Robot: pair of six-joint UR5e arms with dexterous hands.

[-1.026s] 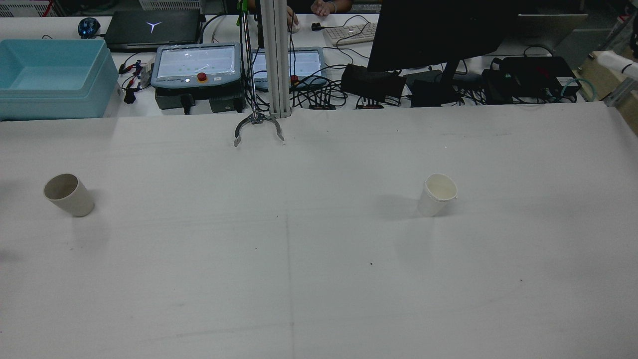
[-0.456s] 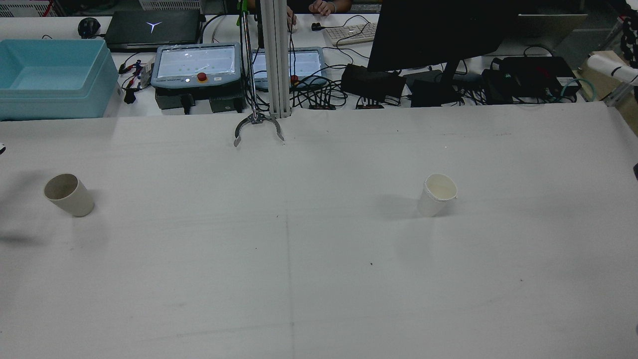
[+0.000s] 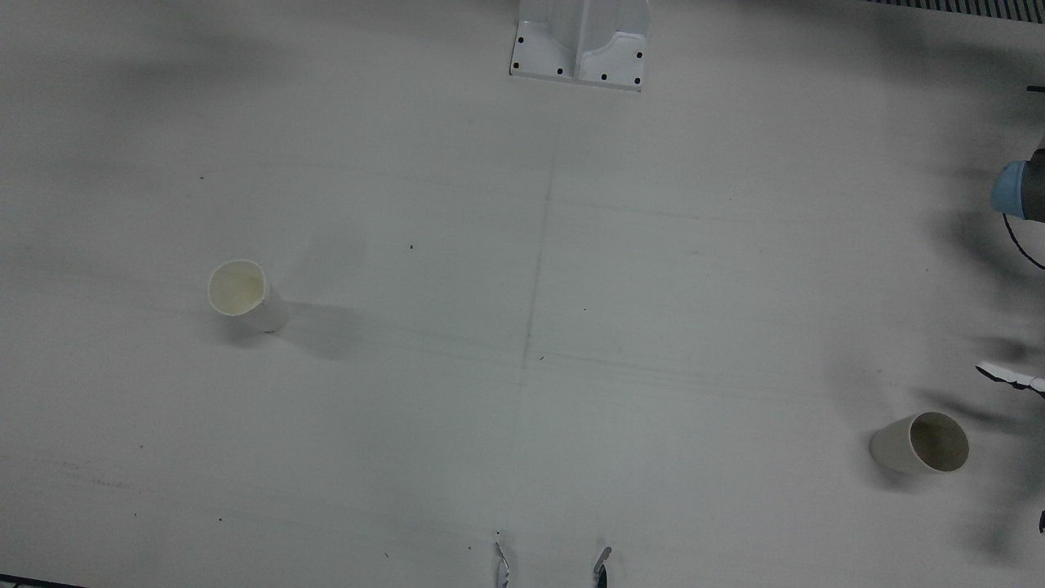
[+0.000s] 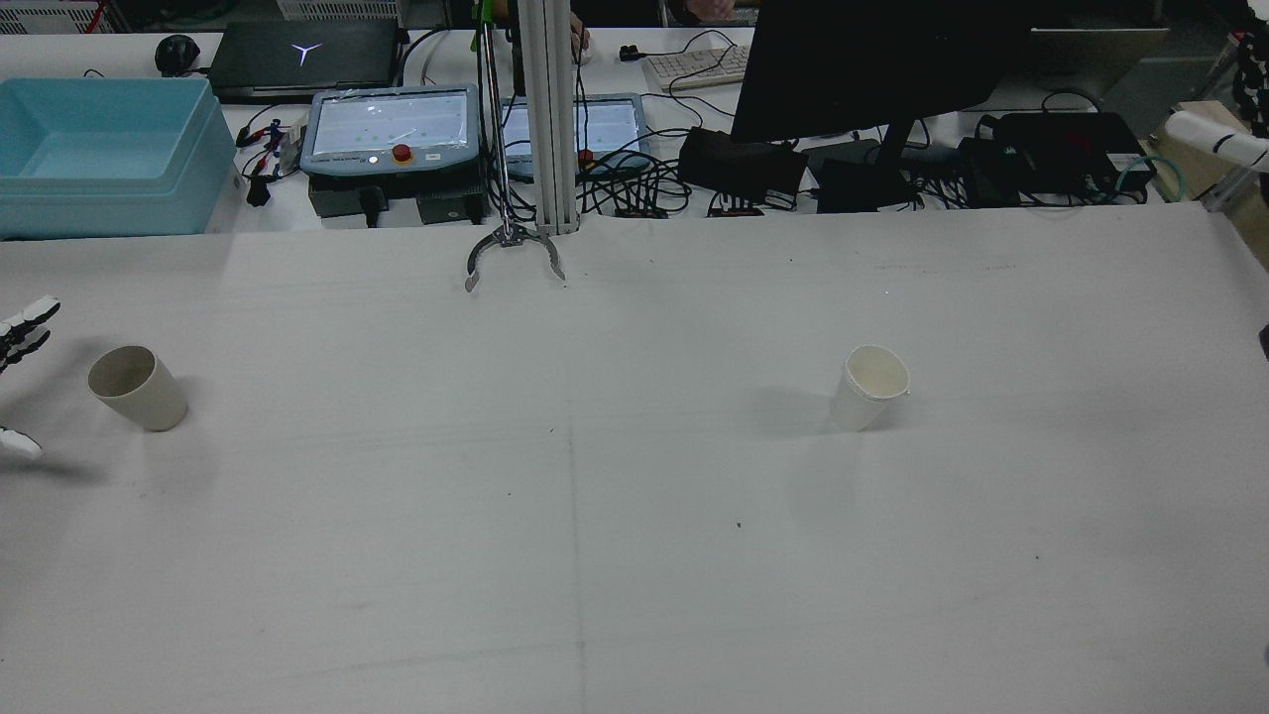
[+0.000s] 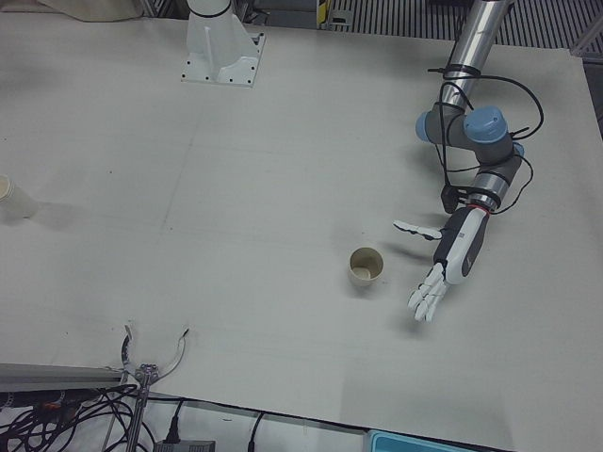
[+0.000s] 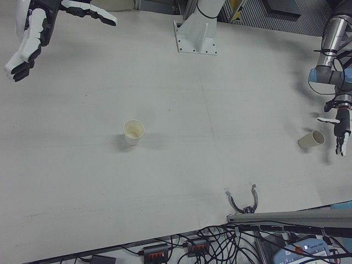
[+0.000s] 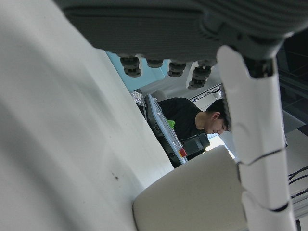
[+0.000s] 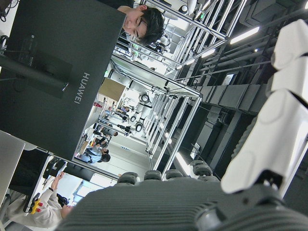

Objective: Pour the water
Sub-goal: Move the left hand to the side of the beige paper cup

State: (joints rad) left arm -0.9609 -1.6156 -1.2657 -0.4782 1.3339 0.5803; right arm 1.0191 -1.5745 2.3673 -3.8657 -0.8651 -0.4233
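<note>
My left hand (image 5: 443,268) hangs just beside the beige paper cup (image 5: 366,268), fingers spread wide, holding nothing and not touching it. The white paper cup (image 6: 133,132) stands well apart from the beige one. My right hand (image 6: 38,25) is raised, fingers splayed, empty.

Rear view and near-overhead front view face each other, sharing the white table (image 4: 634,555) and both cups.
</note>
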